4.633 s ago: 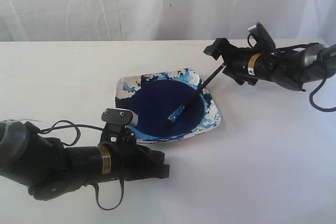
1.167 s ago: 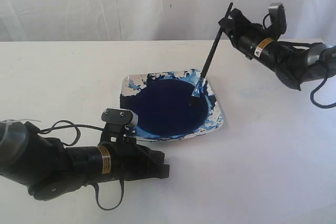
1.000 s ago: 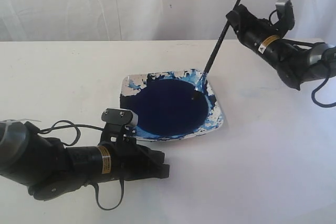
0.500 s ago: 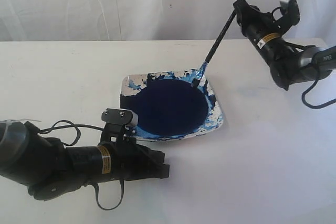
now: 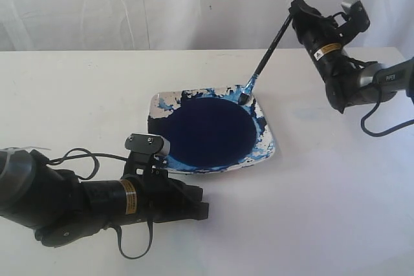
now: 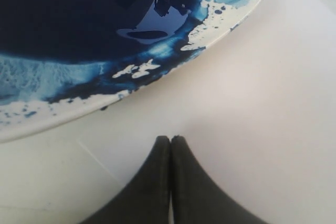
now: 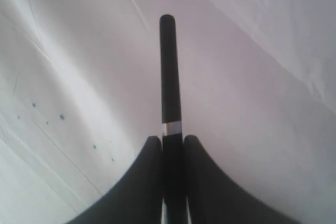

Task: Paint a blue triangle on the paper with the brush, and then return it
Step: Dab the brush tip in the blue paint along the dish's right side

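My right gripper (image 5: 299,7) is shut on the upper handle of the black brush (image 5: 275,35), well above the table at the back right. The brush slants down to the left, and its blue-stained tip (image 5: 245,99) sits at the far right rim of the paint dish (image 5: 268,150). In the right wrist view the handle end (image 7: 169,66) sticks out beyond the gripper (image 7: 172,139) against the cloth. My left gripper (image 5: 203,210) is held shut and empty above the white paper (image 5: 323,211), just in front of the dish (image 6: 220,22); its tips (image 6: 171,138) are pressed together. No blue triangle shows on the paper.
The dish holds a dark navy paint pool (image 5: 206,130) and blue-smeared edges. White draped cloth (image 5: 129,4) hangs behind the table. The left arm's cable (image 5: 84,154) loops on the paper.
The right gripper has risen and swung back to the right, lifting the brush out of the paint pool; its tip went to the dish's far right rim. The left arm stayed still.
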Controlling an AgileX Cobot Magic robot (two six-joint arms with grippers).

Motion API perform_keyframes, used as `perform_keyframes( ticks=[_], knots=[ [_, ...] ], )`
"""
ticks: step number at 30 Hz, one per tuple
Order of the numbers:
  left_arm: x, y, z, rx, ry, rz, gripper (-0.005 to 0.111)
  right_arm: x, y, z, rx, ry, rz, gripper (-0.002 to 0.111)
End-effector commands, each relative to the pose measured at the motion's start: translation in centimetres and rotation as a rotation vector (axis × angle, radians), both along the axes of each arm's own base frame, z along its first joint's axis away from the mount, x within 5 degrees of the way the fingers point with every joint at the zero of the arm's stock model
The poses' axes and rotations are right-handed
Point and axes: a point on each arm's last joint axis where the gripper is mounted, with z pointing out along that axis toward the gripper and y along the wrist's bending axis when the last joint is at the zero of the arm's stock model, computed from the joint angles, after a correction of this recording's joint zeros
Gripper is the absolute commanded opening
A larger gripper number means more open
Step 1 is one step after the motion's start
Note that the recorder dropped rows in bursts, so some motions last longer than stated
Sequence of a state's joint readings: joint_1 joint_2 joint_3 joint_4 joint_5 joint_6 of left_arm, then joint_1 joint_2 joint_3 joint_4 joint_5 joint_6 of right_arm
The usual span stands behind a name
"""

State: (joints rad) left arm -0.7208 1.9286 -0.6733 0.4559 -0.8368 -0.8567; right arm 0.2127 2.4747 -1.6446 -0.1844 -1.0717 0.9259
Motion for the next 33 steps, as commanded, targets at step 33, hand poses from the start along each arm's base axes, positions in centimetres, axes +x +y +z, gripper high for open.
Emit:
perform_keyframes(
  ticks=[33],
  knots=[
    [-0.2,0.1,0.0,0.016,0.005,-0.002,0.000,0.1,0.7,0.4,0.065,-0.034,-0.054,0.000]
  ],
)
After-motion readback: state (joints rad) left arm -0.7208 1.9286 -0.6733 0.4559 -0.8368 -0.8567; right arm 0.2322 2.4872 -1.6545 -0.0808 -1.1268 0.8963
